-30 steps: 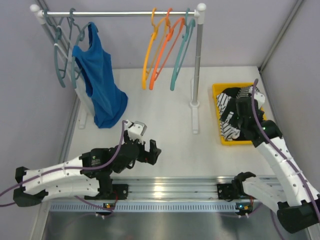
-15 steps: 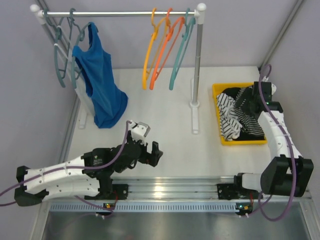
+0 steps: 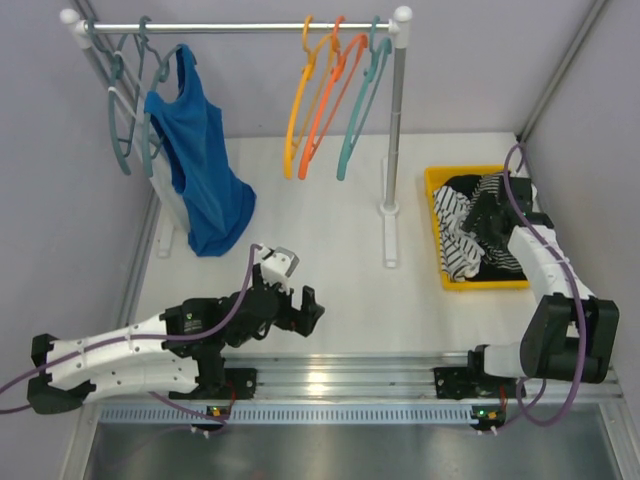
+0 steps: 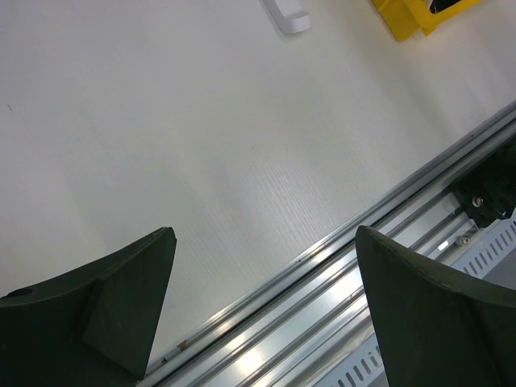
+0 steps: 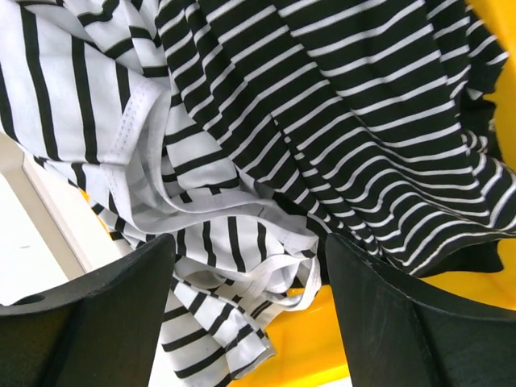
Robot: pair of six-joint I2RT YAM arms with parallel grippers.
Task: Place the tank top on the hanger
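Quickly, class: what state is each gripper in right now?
Left gripper: open, holding nothing.
Right gripper: open over the tank top, nothing gripped.

A blue top point(image 3: 200, 180) hangs on the rack point(image 3: 240, 27); a yellow bin point(image 3: 480, 284) sits on the white bench point(image 3: 320, 240).

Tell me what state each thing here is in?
tank top: crumpled in the yellow bin, not held
dark fine-striped garment: crumpled beside it
amber hanger: bare, hanging on the rail
orange hanger: bare, hanging
teal hanger: bare, hanging
blue tank top: hanging from the rail
left gripper: open, empty
right gripper: open above the tank top
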